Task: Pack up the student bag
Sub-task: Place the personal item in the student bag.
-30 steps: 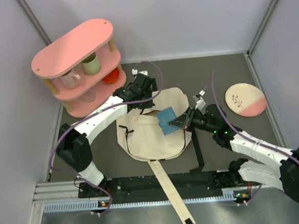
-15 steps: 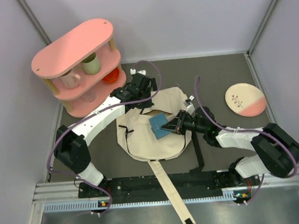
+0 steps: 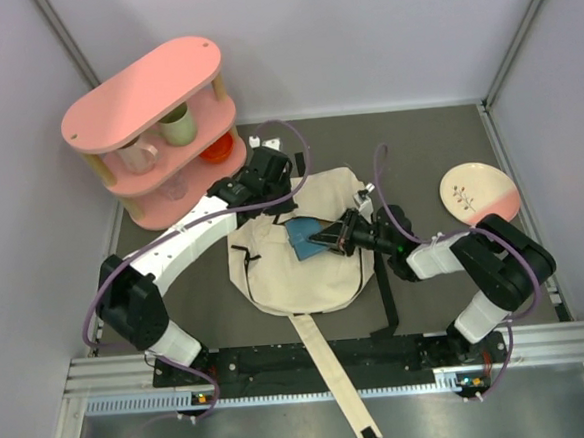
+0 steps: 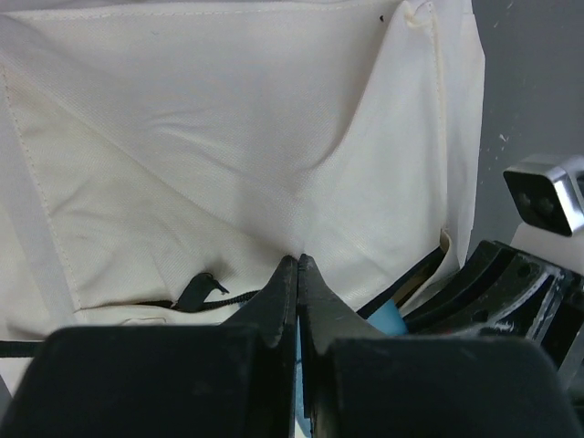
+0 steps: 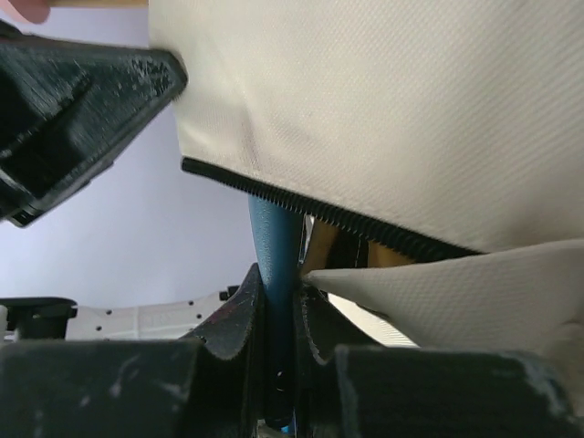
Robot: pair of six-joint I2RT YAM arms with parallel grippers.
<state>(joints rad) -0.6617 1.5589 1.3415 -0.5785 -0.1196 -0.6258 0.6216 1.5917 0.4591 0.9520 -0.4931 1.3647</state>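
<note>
Canvas student bag (image 3: pixel 296 274) mid-table, mouth toward the far edge
Long axis runs near-to-far on the grey table (image 3: pixel 447 143) — strap over the near edge, pale walls (image 3: pixel 359 34) around; left gripper (image 4: pixel 298 261) pinched together, apparently on its fabric, right gripper (image 5: pixel 279 285) clamped on a blue book (image 3: pixel 300 235).

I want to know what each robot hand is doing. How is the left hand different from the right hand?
The left hand pinches the cream cloth of the student bag, holding its zipper edge up; the right hand grips a flat blue thing. The left hand sits on the pink shelf side; the right hand sits on the plate side. Both are black, shut, and meet at the bag's opening.
</note>
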